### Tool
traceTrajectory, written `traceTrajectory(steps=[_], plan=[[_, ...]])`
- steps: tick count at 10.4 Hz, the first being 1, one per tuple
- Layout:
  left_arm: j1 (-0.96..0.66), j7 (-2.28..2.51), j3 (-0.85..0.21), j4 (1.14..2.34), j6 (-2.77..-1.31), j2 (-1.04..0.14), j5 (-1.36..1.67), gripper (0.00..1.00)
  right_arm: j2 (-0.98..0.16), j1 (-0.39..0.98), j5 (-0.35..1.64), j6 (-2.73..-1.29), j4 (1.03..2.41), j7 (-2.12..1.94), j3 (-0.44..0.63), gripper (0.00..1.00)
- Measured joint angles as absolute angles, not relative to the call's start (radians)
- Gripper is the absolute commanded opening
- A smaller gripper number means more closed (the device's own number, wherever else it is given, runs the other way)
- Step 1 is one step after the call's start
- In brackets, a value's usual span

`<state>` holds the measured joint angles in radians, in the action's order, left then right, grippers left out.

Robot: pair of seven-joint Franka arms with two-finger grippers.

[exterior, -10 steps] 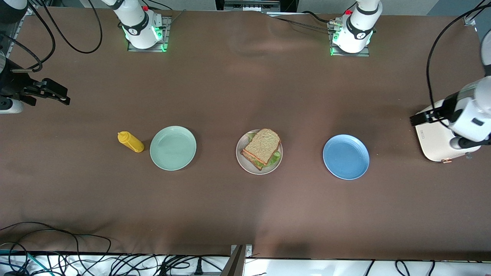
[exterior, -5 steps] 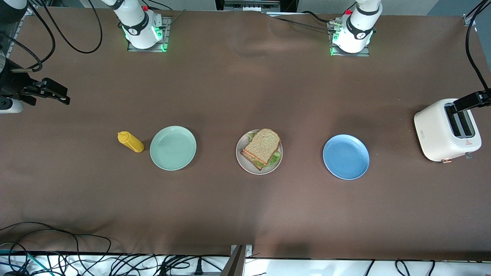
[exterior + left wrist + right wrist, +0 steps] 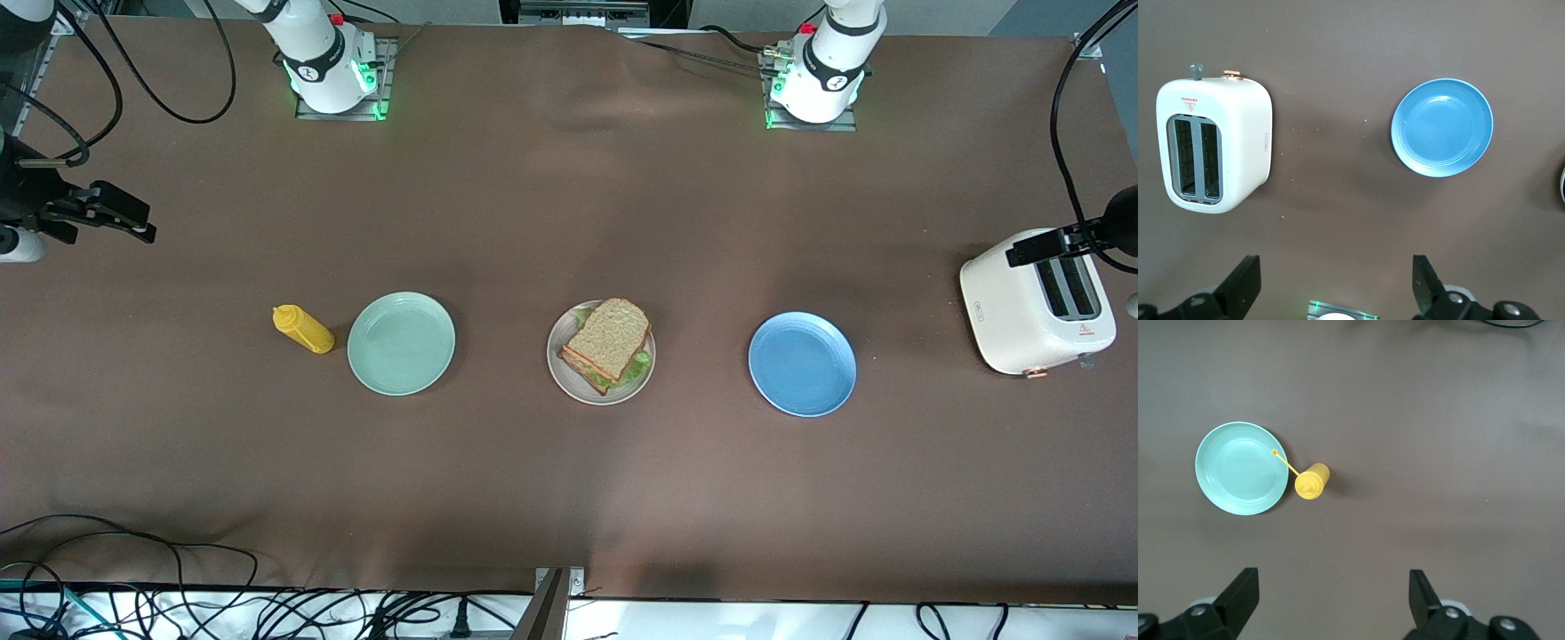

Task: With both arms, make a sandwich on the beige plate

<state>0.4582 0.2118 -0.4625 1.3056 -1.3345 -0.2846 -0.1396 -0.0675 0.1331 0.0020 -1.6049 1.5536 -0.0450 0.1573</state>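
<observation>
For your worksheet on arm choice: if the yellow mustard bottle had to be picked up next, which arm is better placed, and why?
The right arm. Its open pincer hangs over the table's right-arm end, where the mustard bottle stands; the left pincer is over the toaster.

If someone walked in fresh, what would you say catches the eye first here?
The finished sandwich on the beige plate at mid-table, flanked by an empty mint green plate and blue plate. Both arms wait at the table's ends, left gripper over the white toaster, right gripper open.
</observation>
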Motion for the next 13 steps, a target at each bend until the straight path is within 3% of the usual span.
traceTrajectory(steps=[4, 10, 13], plan=[[0.411, 0.210, -0.429, 1.319, -1.339, -0.285, -0.139, 0.98, -0.067, 0.134, 0.002, -1.587, 1.544, -0.045, 0.160, 1.00], [0.138, 0.203, -0.119, 1.320, -1.367, -0.276, -0.007, 0.95, -0.067, 0.133, 0.002, -1.585, 1.529, -0.045, 0.160, 1.00], [0.120, 0.160, -0.091, 1.357, -1.368, -0.234, 0.008, 1.00, -0.067, 0.133, 0.002, -1.585, 1.529, -0.045, 0.160, 1.00]])
